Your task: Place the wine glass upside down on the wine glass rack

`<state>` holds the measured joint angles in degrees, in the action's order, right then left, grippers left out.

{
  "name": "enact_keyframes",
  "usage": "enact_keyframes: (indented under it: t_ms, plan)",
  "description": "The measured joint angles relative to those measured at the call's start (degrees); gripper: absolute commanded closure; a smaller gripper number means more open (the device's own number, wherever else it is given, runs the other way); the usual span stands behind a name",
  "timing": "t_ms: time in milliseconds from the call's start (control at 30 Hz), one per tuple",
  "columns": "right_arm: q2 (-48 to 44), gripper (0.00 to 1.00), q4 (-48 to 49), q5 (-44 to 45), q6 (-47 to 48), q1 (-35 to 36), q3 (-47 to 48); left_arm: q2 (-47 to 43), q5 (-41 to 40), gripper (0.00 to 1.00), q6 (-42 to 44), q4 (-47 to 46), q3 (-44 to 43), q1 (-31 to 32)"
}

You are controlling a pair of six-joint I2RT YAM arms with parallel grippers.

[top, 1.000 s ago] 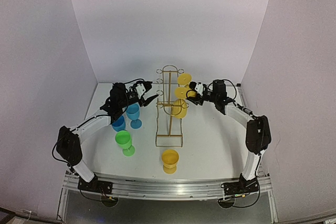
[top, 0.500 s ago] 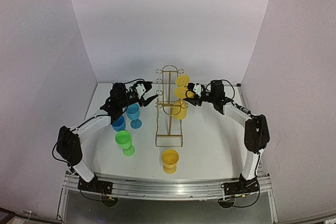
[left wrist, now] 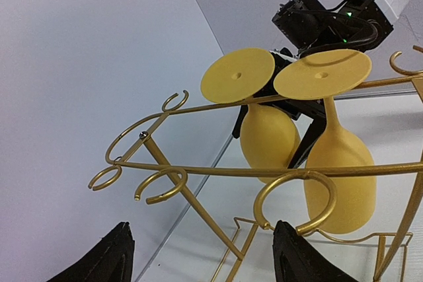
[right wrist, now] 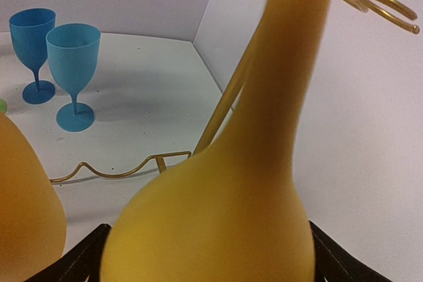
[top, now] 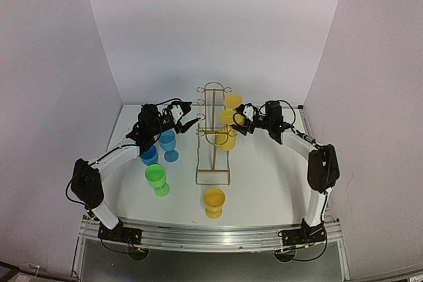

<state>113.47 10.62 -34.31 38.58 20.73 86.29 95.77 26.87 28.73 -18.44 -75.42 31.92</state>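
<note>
The white surface (top: 264,183) carries the wine glass rack (top: 213,134) at centre frame in the top view. The right pincer (right wrist: 208,259) straddles the bowl of the inverted yellow wine glass (left wrist: 264,133), which it holds up at the rack's upper rail, not yet hung. The left pincer (left wrist: 198,262) gapes empty near the rack, probably keeping clear. Only the left wrist view shows the foot by the wire, not yet seated, beside a second, hung glass (left wrist: 340,176).
</note>
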Motion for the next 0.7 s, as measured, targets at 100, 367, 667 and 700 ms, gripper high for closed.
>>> enact_keyframes:
  t_ms: [100, 367, 667, 700]
  plan:
    - [0.00, 0.05, -0.48, 0.42, -0.57, 0.00, 0.20, 0.00, 0.00, 0.29, 0.06, -0.11, 0.00, 0.00]
    - [0.00, 0.03, -0.82, 1.07, -0.62, 0.09, 0.29, 0.00, 0.00, 0.29, 0.62, -0.18, 0.00, 0.00]
    - [-0.04, 0.02, -1.28, 2.83, -0.62, 0.09, 0.29, 0.00, 0.00, 0.29, 1.33, -0.26, 0.00, 0.00]
    - [-0.12, 0.02, -1.38, 3.22, -0.61, 0.09, 0.28, 0.00, 0.00, 0.29, 1.35, -0.26, 0.00, 0.00]
